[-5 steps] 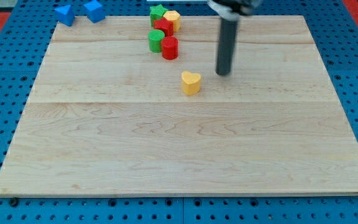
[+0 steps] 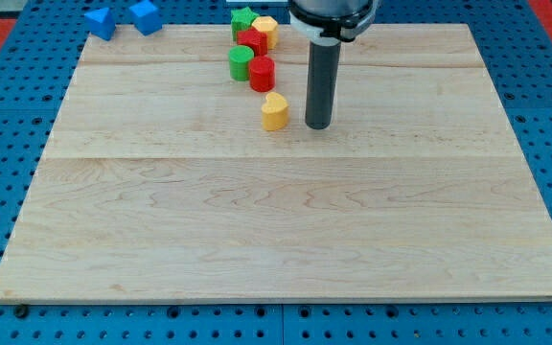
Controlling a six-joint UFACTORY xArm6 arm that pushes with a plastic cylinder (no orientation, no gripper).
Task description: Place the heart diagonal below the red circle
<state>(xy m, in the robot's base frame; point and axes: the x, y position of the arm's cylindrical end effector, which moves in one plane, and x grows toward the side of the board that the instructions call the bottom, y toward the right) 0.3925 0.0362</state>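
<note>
Now yellow heart (image 2: 274,112) sits just below and slightly to the view's right of red circle (image 2: 262,73), close, maybe touching.
No hand on my rig, only a rod gripping nothing; my tip (image 2: 318,126) rests on the desk (image 2: 286,230) just right of the heart, small gap. Green cylinder (image 2: 241,62) touches the red circle's left; two blue blocks (image 2: 123,18) at the view's top left.

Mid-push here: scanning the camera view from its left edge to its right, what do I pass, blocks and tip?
Blue block → second blue block → green cylinder → yellow heart → my tip, just right of the heart. The stacked cluster at the view's top overlaps in order, so it is left out.
</note>
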